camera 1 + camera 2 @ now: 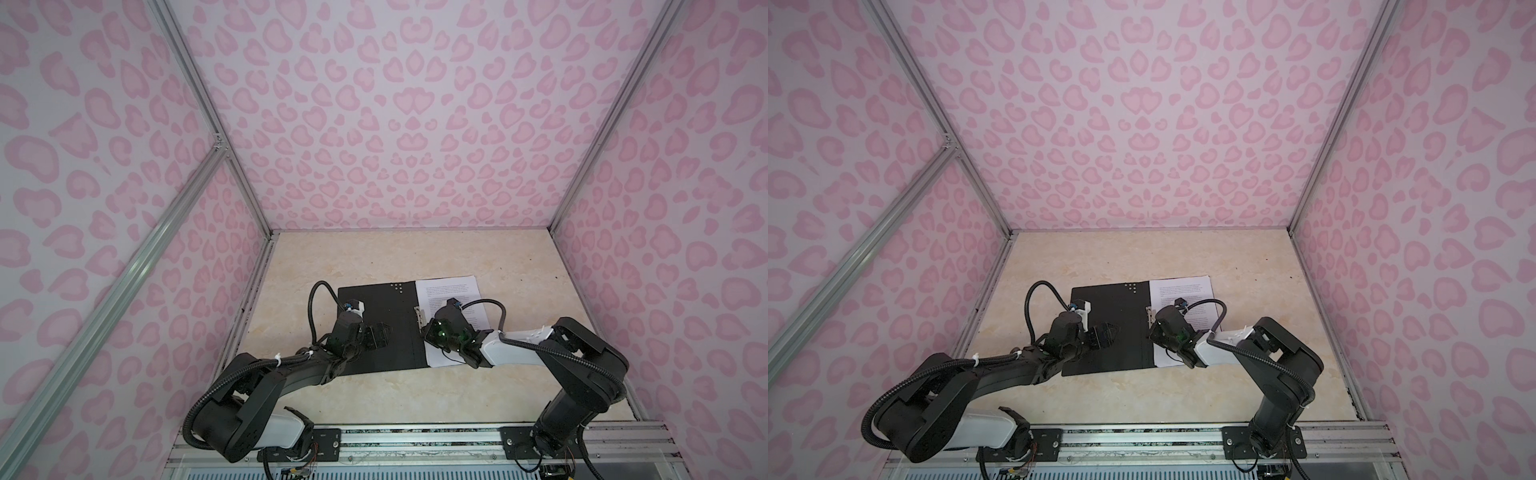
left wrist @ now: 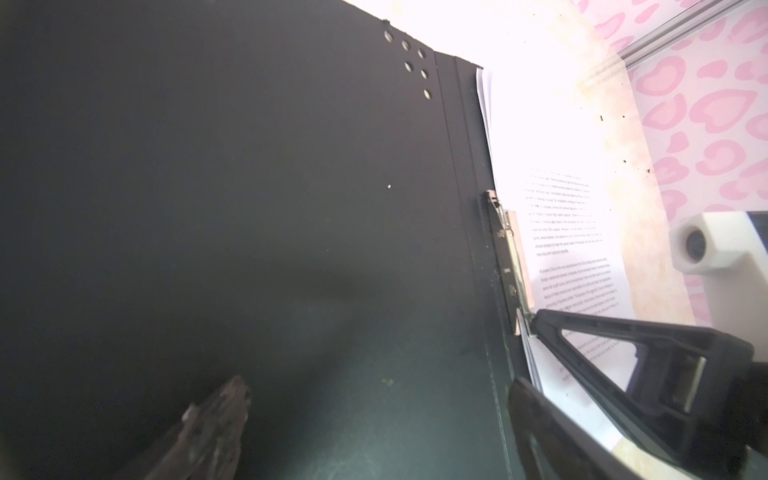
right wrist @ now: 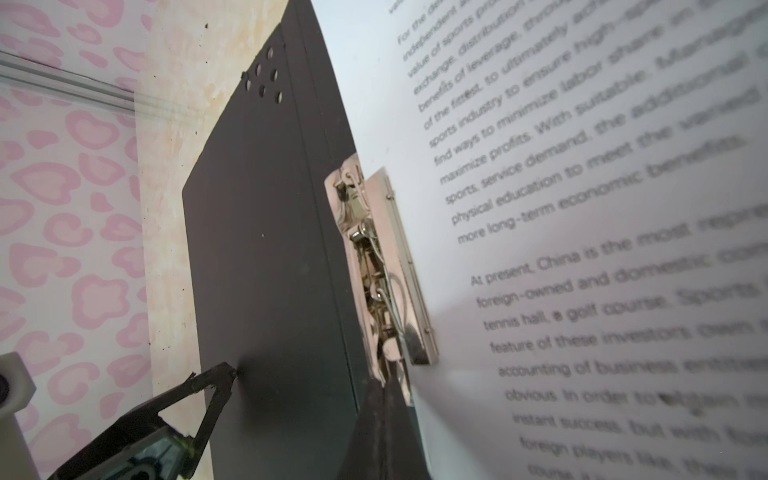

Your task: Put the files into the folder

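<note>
Marbled beige tabletop inside pink-patterned walls is your work surface. Clock bearings below are read in the top views, with twelve toward the back wall.

Your right claw is fully closed, its tip set against the near end of the metal clip at the spine. You cannot tell from these views whether it pinches any part of that clip.

Your left claw is spread wide and holds nothing. It sits at nine o'clock from the clip, over the left cover of the folder. One fingertip is at or on that cover; contact is unconfirmed.

The files lie stacked at three o'clock from the spine, on the right half of the open folder. The clip plate lies over their spine-side margin. In the left wrist view, the sheet edges are slightly fanned at the far spine corner.

Handling assessment: expect the sheets to be light, limp and slick on one another, so a push at one corner will likely fan the stack further. Work them flat, pressing near the clip rather than pinching a free edge. The folder looks stiff and flat; to close it, take the left cover at its nine o'clock edge.
</note>
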Action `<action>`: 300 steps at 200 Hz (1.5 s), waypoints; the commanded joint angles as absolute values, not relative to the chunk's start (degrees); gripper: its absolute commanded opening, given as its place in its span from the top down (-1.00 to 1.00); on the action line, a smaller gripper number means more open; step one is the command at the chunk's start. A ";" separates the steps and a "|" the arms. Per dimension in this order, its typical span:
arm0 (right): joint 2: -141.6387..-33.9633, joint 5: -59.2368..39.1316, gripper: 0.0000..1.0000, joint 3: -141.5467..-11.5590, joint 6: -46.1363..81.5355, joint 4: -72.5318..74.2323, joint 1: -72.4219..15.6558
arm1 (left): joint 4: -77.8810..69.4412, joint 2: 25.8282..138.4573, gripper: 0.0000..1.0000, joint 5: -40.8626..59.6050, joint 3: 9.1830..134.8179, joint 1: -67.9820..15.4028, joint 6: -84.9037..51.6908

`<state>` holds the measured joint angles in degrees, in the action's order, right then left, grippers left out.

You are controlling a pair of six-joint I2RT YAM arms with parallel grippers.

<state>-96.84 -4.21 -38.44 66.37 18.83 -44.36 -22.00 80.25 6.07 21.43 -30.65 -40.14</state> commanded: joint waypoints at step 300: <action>-57.92 -14.38 -0.96 -26.43 36.11 -12.70 -12.79 | 14.78 45.39 -0.94 -5.10 19.77 -27.16 -40.82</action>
<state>-60.03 -9.96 -29.19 40.49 -6.26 -16.84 4.34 48.38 1.58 20.73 -29.43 -38.54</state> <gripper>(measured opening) 0.987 0.972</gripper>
